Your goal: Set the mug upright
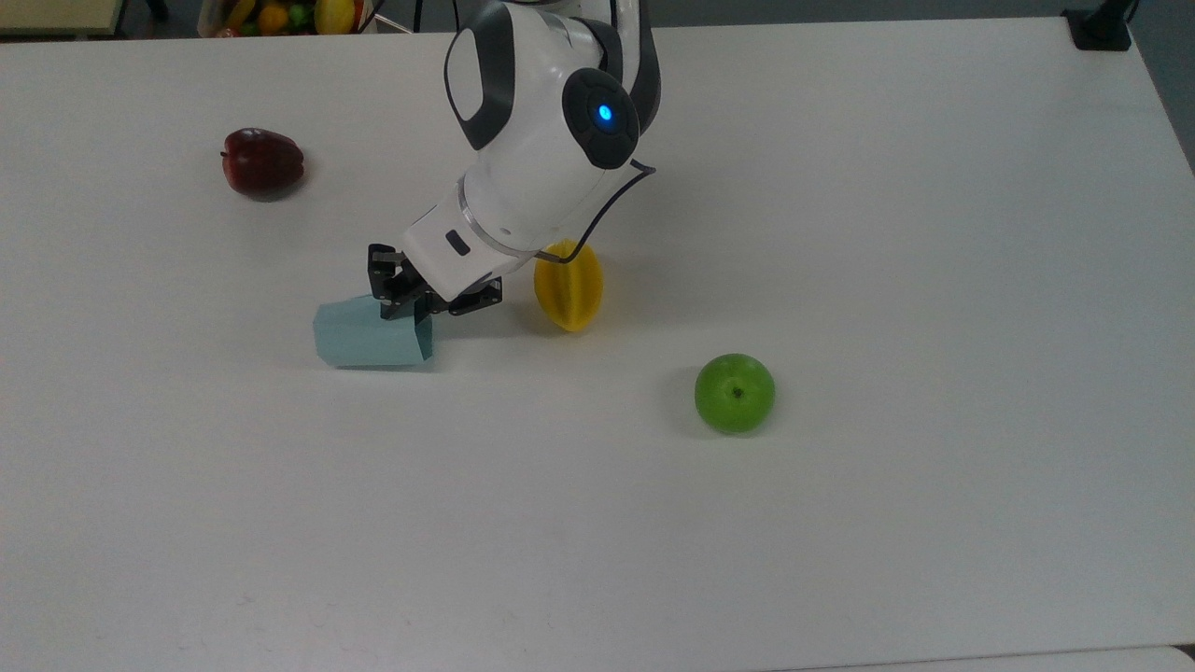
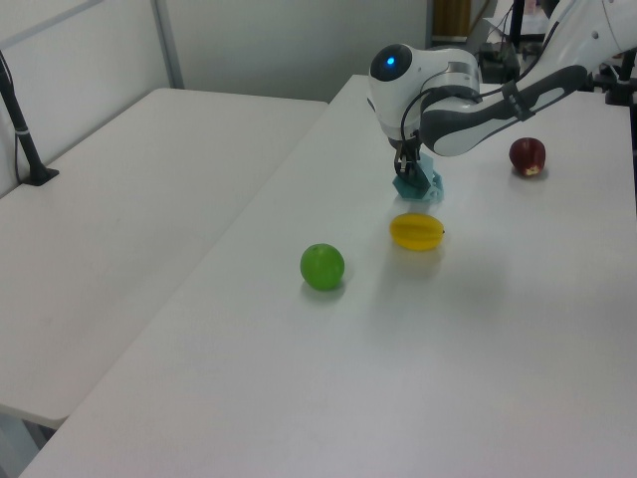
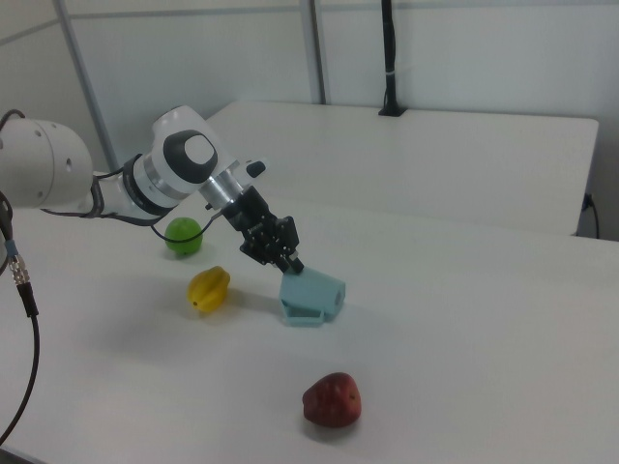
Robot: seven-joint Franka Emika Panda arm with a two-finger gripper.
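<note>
Faceted teal mug (image 1: 366,334) lying sideways

- The mug (image 1: 366,339) looks like matt pale teal plastic with flat, smooth facets.
- The tabletop (image 1: 934,280) is smooth, matt white.
- The arm (image 1: 532,140) has a glossy white shell with dark grey panels.
- The gripper (image 1: 411,303) is matt black.
- The green apple (image 1: 735,393) and red apple (image 1: 262,162) look smooth with a slight sheen.

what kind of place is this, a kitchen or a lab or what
Most likely a robotics lab, not a kitchen. A white robot arm works over a bare white table, with a mug, a red apple and a green apple spread out like test props.
</note>
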